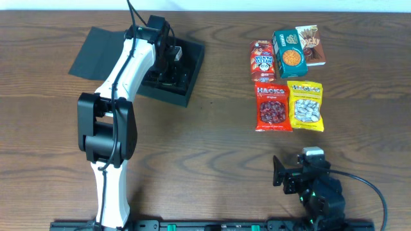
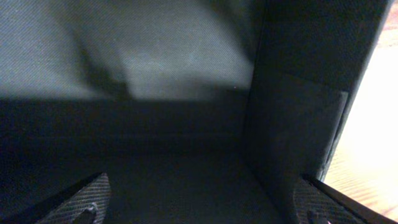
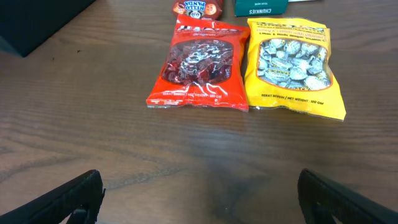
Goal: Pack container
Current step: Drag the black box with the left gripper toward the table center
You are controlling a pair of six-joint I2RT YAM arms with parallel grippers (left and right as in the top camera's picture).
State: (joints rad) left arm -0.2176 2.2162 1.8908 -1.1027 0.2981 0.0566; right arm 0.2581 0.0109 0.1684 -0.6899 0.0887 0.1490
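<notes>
Your left gripper [image 1: 168,54] is down inside the container [image 1: 187,82], jaws spread wide with nothing between them. The container sits at the far side of the desk [image 1: 212,154], well left of the snacks, with its lid flap [image 1: 96,51] laid open. Your right gripper [image 3: 205,208] hangs low near the front, jaws spread and empty too, facing the red bag [image 3: 199,65] and yellow bag [image 3: 293,67].

container [image 1: 187,72] half hidden, teal box [image 3: 261,6] cropped
</notes>
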